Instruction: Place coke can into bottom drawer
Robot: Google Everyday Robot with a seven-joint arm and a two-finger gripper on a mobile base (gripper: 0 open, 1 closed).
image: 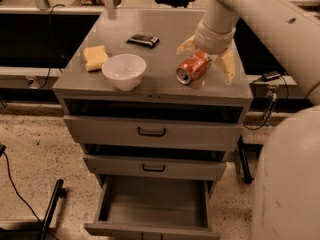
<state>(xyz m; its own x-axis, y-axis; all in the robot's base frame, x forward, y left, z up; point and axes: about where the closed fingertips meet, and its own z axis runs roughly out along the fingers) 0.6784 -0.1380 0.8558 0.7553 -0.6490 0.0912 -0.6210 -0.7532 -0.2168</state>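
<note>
**Gripper set over coke can on bench top, bottom drawer pulled out**

The gripper (204,64) is seen right of centre in the upper half of the frame, lowered over the right part of the bench (160,59). Its 2 yellowish fingers (227,66) are spread apart, 1 on the far left side of the coke can (192,68) and 1 on its near right side, so that the can is straddled. Whether the can is touched by either finger cannot be told.

The coke can is laid on its side on the bench top, with its silver end turned toward the lower left of the frame. The pale arm (260,14) is run from the gripper up to the upper right corner, and a large pale part of the robot's body (290,184) is seen at the lower right.

Left of the can, a white bowl (124,71) is stood upright near the front edge of the bench. A yellow sponge (95,57) is placed just beside the bowl, on its left. A dark flat packet (143,40) is found behind the bowl, toward the back of the bench.

Below the bench top, 2 grey drawer fronts (152,132) with black loop handles are stacked. At the bottom centre of the frame, the bottom drawer (155,204) is pulled out, and its grey floor is shown.
</note>
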